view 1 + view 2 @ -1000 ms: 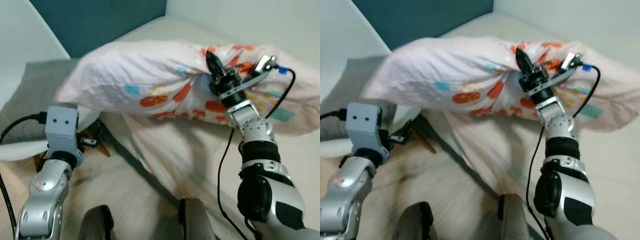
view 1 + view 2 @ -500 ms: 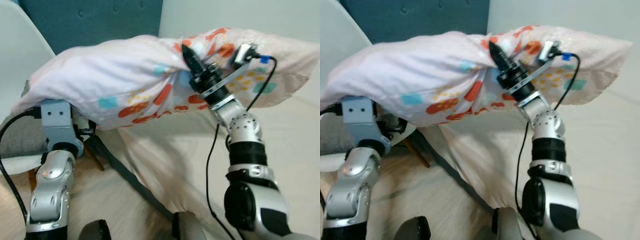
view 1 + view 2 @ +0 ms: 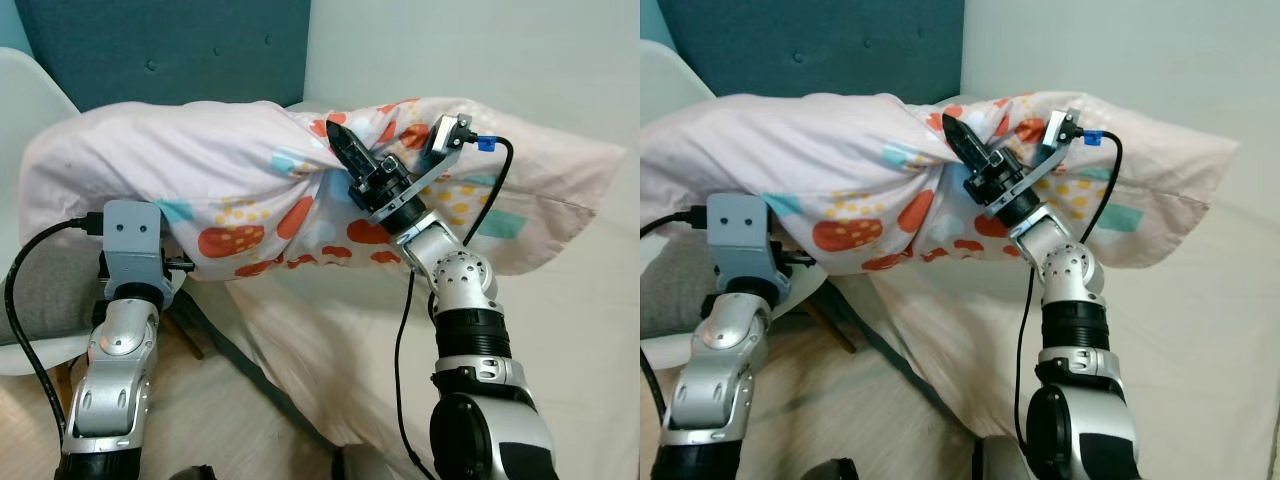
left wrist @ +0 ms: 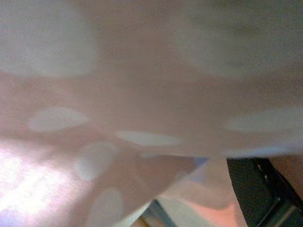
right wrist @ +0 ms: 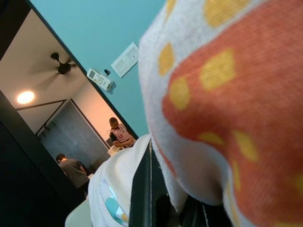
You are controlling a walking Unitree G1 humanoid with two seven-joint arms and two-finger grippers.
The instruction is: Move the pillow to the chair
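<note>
Right, my right gripper [image 3: 345, 152] is pinched into a bunch of the pillow [image 3: 200, 170], holding it in the air between bed [image 3: 560, 330] and chair [image 3: 30, 100]. My left gripper sits under the pillow's near end, fingers hidden, so I cannot tell their state.

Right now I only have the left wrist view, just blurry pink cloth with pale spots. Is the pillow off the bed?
Observer: Yes. The pale pink pillow with orange and teal spots hangs in the air above the cream bed sheet.
Operator: Which hand has it?
Observer: The right hand is shut on a bunched fold at the pillow's middle.
Operator: And the left?
Observer: The left arm's wrist sits under the pillow's left end; its fingers are hidden by the cloth.
Operator: Chair close?
Observer: The white moulded chair with a grey seat cushion is just below that left end.
</note>
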